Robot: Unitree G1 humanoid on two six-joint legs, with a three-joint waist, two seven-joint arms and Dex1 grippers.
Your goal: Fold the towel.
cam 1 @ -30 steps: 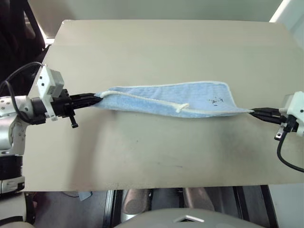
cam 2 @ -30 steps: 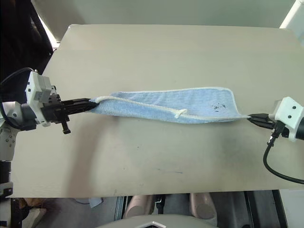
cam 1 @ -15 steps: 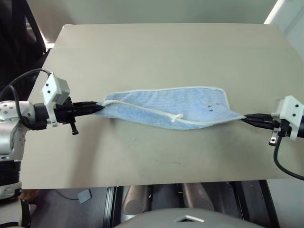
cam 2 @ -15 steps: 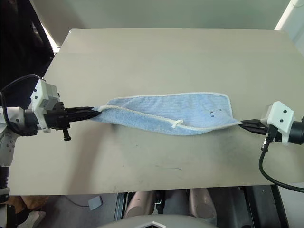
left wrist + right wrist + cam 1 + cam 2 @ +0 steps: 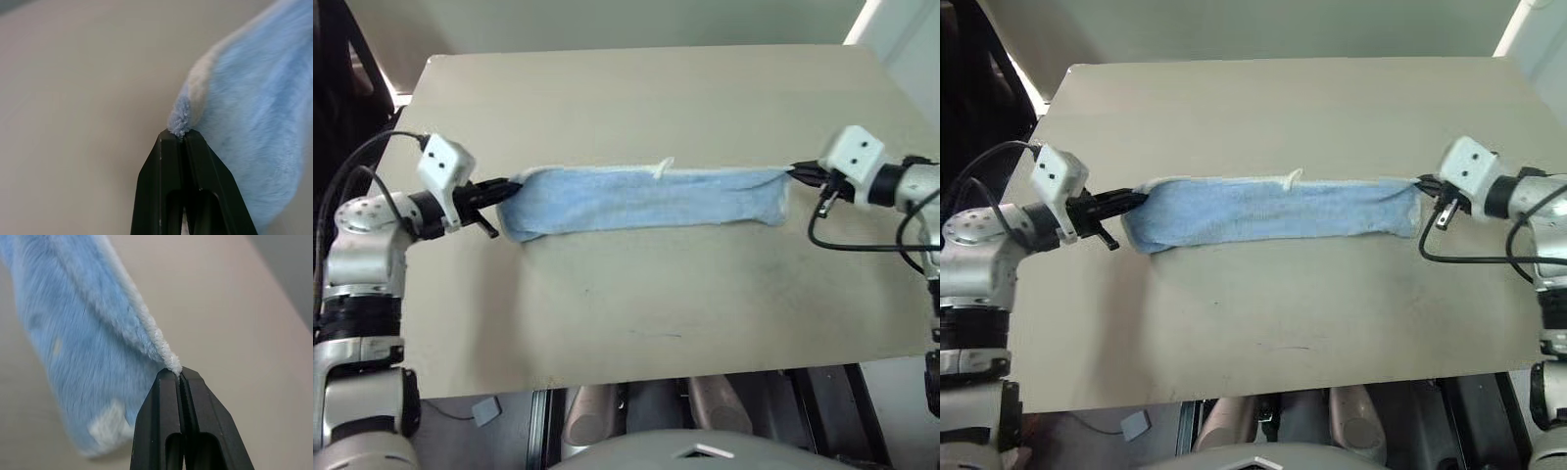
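- Two grippers pinched the towel (image 5: 641, 199) at its opposite ends: the left gripper (image 5: 509, 188) was clamped on a corner at the robot's left, the right gripper (image 5: 795, 171) on the hem corner at the robot's right.
- The left wrist view showed black fingers (image 5: 164, 186) pressed together on a tuft of blue pile; the right wrist view showed the same on the whitish edge.
- The towel lay as a long, narrow doubled band across the middle of the table (image 5: 636, 294), stretched between the two grippers, its far edge lined with pale hem and a small white tag loop (image 5: 663, 165) sticking up.
- Its cloth looked like soft, fluffy terry, light blue, limp and thick-piled; I judged it light, floppy and unlikely to slip from a firm pinch, yet prone to sag and bunch wherever unsupported.
- Corners and hemmed edges seemed the best places to take hold, since the hem is firmer than the pile.
- The table's top was smooth, matte beige, with faint scuffs.
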